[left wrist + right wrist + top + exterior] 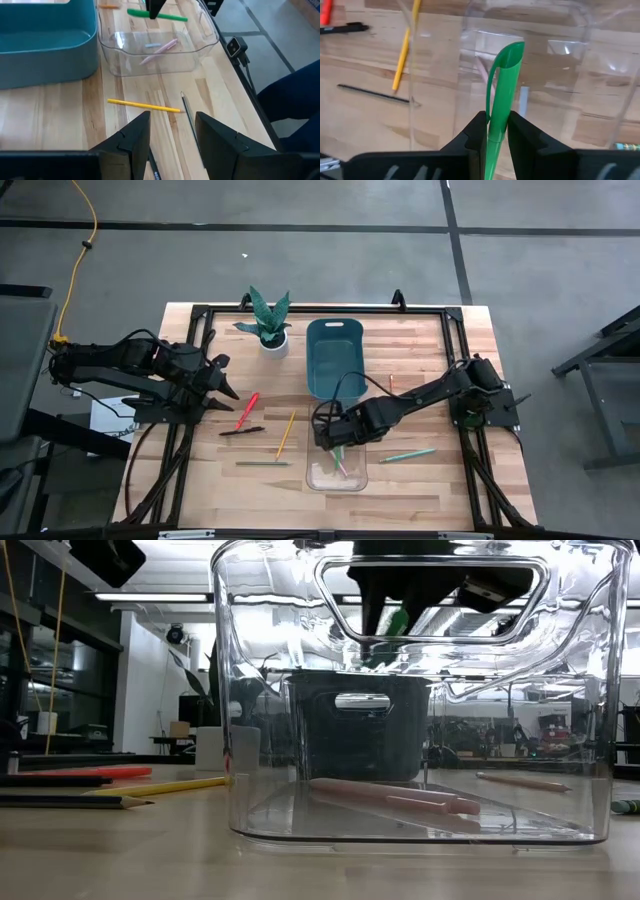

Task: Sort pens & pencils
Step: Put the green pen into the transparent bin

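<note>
A: Start from above. How far along is the sorting?

B: Early. The clear plastic bin (337,471) near the bench's front edge holds a pink pen and something small and pale blue, and the teal plastic tub (335,358) behind it looks empty. Still loose on the wooden bench (440,480): a red pen (247,409), a black pen (242,431), a yellow pencil (286,434) and a thin dark pencil (263,464), all left of the bin, plus a green pencil (408,454) to its right

A: And the arms?

B: The right gripper (335,442) sits over the bin's back rim. The left gripper (228,385) waits by the left edge, near a small potted plant (268,328)

A: From table height?

B: One pink pen lies on the bin floor. The right gripper hangs above it with something green between its fingers; loose sticks lie on the bench to either side

A: Left wrist?

B: Its fingers (131,138) stand spread, nothing between them, pointing at the yellow pencil and the dark one

A: Right wrist?

B: The right gripper's fingers are clamped on a bright green clip pen (502,97), poised above the bin's open mouth. I'd judge a release is next; all the pencils remain
</note>
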Tool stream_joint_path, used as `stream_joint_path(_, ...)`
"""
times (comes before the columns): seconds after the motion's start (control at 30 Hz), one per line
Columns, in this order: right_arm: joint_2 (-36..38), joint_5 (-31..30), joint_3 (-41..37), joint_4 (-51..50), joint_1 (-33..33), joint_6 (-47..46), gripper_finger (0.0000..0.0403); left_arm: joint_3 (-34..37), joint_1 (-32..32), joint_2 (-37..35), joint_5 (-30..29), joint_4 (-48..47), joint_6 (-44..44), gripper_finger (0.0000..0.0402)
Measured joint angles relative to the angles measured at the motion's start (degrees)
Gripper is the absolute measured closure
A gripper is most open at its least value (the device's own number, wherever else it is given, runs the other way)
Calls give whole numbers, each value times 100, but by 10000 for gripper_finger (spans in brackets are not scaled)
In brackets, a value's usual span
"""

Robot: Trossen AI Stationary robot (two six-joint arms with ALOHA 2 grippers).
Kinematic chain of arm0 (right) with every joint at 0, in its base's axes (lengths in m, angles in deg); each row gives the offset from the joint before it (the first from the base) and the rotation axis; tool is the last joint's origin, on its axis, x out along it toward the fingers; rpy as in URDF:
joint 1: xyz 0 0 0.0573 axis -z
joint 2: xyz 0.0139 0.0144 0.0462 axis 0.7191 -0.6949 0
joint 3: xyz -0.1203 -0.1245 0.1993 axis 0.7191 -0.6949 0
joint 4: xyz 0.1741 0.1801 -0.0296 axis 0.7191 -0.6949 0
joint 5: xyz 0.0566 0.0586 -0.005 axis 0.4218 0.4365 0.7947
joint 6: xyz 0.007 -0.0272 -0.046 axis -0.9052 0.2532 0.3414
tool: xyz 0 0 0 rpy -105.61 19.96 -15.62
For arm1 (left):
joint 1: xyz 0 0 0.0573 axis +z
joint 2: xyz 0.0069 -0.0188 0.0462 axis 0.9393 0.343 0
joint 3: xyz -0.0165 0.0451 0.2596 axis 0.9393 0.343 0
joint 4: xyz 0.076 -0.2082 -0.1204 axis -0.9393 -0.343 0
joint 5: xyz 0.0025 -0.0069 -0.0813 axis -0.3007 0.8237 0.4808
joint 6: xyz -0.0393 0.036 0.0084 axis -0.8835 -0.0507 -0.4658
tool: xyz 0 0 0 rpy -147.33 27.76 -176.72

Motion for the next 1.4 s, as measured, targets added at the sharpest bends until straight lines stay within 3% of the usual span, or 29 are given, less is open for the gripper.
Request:
stream_joint_path(0.8, 0, 245, -2, 164, 125, 133, 357, 0, 0, 2, 2, -61, 243, 257)
stream_joint_path(1.1, 0, 263, -2, 237, 125, 132, 329, 0, 0, 0, 0, -139, 303, 257)
stream_joint_path(1.4, 0, 264, -4, 292, 125, 131, 326, 0, 0, 1, 0, -140, 349, 257)
